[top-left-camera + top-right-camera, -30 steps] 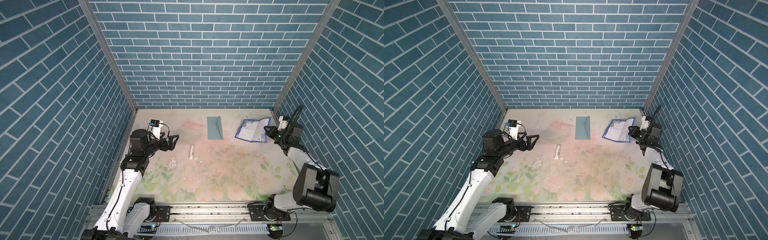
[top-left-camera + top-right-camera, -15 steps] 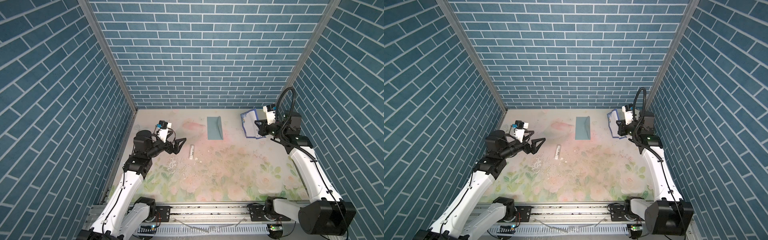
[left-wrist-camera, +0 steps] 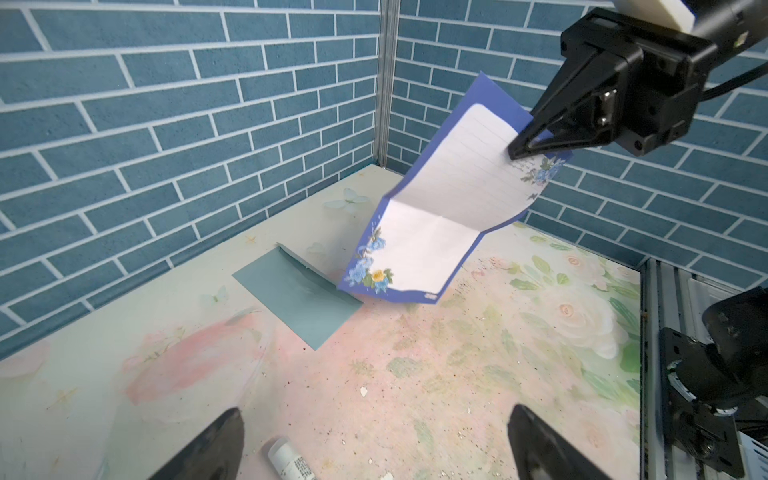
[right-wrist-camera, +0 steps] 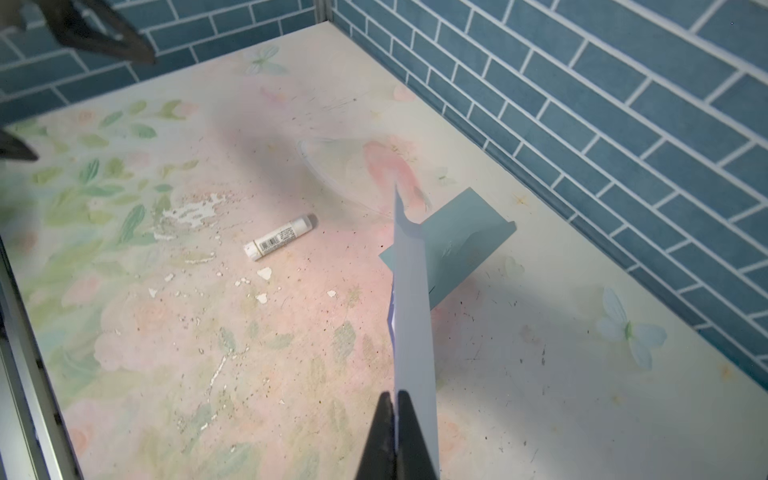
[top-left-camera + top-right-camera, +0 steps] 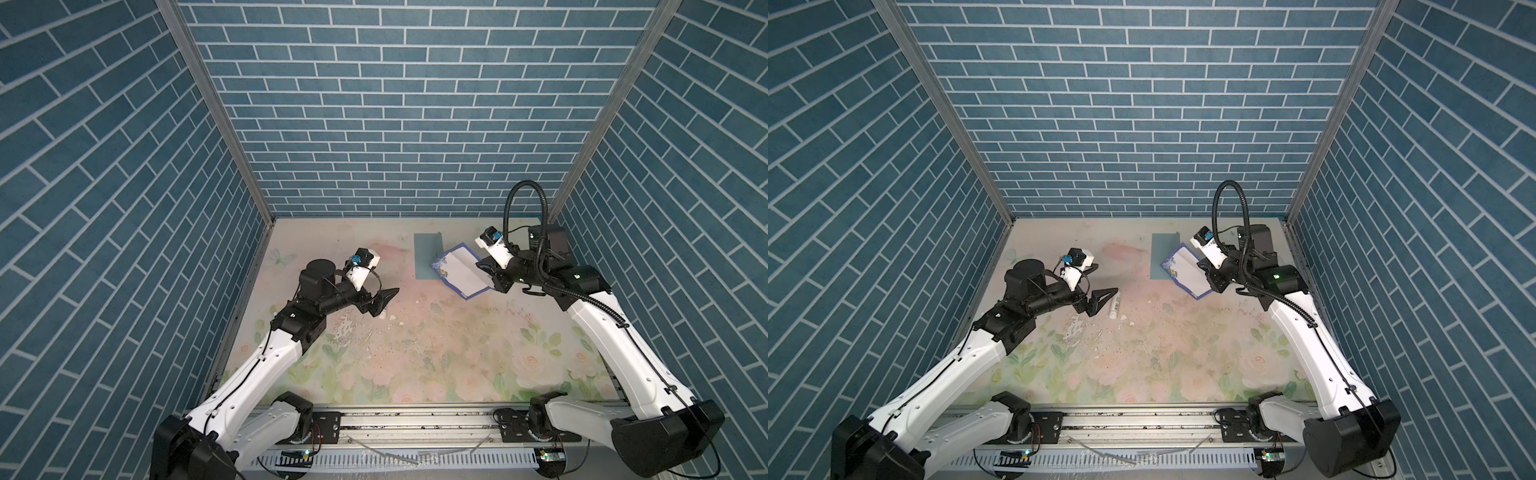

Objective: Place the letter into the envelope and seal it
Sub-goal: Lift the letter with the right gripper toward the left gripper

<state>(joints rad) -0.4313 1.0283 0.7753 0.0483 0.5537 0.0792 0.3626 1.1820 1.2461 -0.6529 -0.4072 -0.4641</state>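
Clenched on the letter (image 5: pixel 459 272), the right pincer (image 5: pixel 487 269) hangs nearer the envelope (image 5: pixel 422 253), which lies at its nine o'clock, long axis twelve-to-six; the left pincer (image 5: pixel 386 300) gapes released.

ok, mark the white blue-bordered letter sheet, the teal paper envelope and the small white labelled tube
white blue-bordered letter sheet (image 3: pixel 465 174): left wrist view, lined panel.
teal paper envelope (image 3: pixel 299 299): left wrist view, flat body.
small white labelled tube (image 4: pixel 279 237): right wrist view, middle of barrel.
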